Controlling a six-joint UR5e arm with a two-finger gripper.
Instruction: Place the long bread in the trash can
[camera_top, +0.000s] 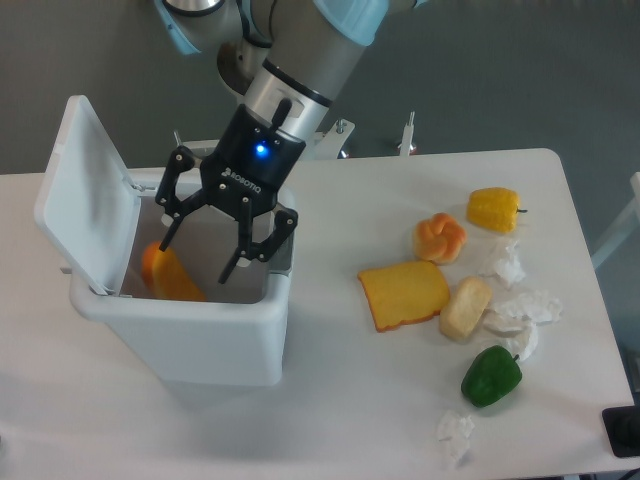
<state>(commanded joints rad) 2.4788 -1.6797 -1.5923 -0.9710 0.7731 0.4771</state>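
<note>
The gripper (203, 248) is spread empty over the trash can (190, 330); inside, the long bread (168, 277) is seen tilted, leaning leftward.

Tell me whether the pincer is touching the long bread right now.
Apart. The fixed camera shows the pincer open above the trash can, its fingers spread, while the long bread lies lower inside the bin with the left fingertip overlapping the bread's top end in view.
</note>
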